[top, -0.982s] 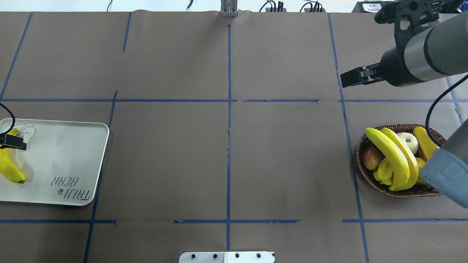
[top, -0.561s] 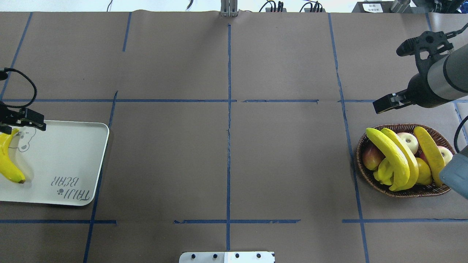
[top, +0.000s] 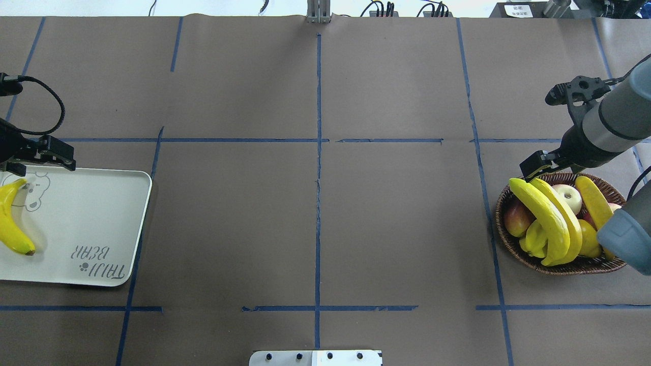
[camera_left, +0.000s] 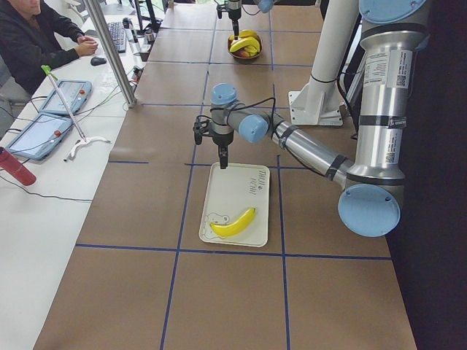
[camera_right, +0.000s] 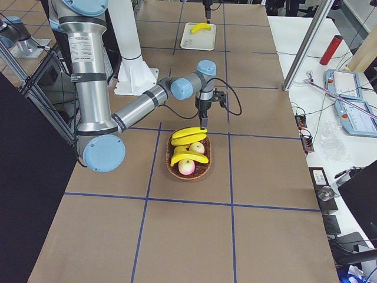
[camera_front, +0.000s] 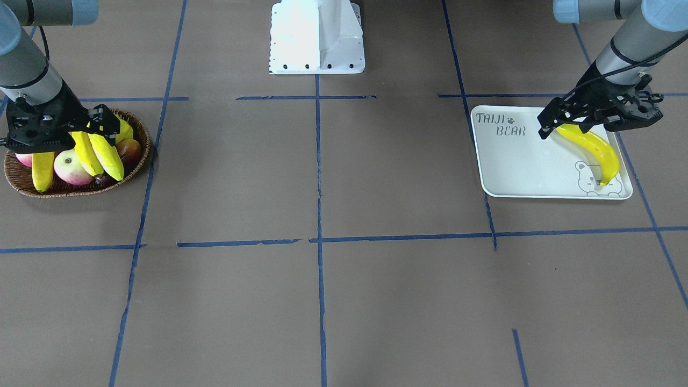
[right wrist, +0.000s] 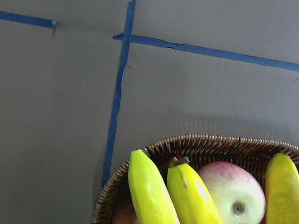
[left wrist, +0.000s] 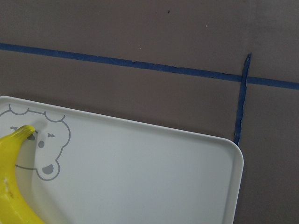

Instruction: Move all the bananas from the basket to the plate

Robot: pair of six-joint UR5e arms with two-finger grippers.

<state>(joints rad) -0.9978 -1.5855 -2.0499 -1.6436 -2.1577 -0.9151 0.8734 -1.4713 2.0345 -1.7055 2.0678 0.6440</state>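
The left wrist view catches only the bear face (left wrist: 44, 149) and one end of the banana (left wrist: 11, 186) lying on the plate (left wrist: 140, 177) below the left jaws, while the front view also reads "TAIJI BEAR" on it. Those jaws hold nothing, and their gap is wide. Three bananas (top: 545, 216) lie in the basket (top: 569, 268) just under the right jaws, whose opening is equally wide

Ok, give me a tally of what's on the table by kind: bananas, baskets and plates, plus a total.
bananas: 4 (1 on the plate, 3 in the basket)
basket: 1
plate: 1
Total: 6
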